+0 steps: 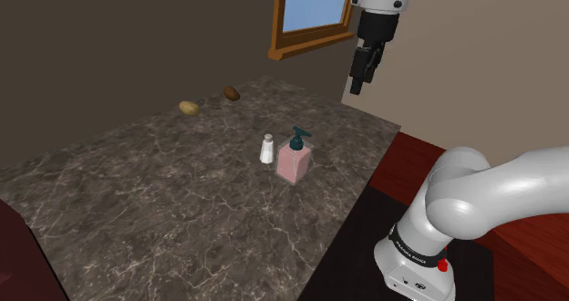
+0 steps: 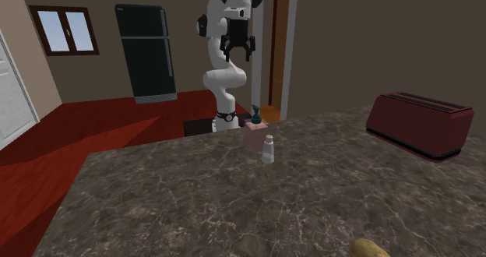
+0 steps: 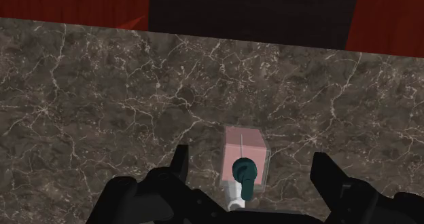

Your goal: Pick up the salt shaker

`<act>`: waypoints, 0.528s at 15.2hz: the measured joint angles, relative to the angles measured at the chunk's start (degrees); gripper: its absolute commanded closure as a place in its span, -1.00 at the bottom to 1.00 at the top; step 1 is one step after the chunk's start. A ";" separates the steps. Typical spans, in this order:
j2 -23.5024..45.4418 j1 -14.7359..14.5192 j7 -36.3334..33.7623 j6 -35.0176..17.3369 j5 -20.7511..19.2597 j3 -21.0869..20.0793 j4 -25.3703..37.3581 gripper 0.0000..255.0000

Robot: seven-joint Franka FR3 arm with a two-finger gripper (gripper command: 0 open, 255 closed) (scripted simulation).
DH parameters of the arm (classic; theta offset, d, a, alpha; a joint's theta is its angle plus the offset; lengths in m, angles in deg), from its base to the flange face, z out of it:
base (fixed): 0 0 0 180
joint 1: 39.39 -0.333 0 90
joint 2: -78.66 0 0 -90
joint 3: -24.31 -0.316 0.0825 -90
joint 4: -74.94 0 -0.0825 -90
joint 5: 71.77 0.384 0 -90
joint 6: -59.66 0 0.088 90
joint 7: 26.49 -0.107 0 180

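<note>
Hovered high over the bench (image 1: 155, 199) with the hand (image 1: 365, 67) spread wide and empty, well above the white salt shaker (image 1: 267, 149) standing upright just beside the pink soap dispenser (image 1: 294, 160), with descent, grasp and lift seemingly all yet to do.

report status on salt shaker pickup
Black pincer open, high above dark marbled counter. Small white salt shaker upright, untouched. Pink soap dispenser close beside it.
</note>
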 measured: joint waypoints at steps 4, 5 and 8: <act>0.55 -0.13 0.01 -4.70 0.51 0.45 -3.05 -1.00; 1.18 -0.21 0.01 -6.92 0.76 0.63 -4.08 -1.00; 2.68 -0.47 0.11 -14.85 1.51 1.21 -8.79 -1.00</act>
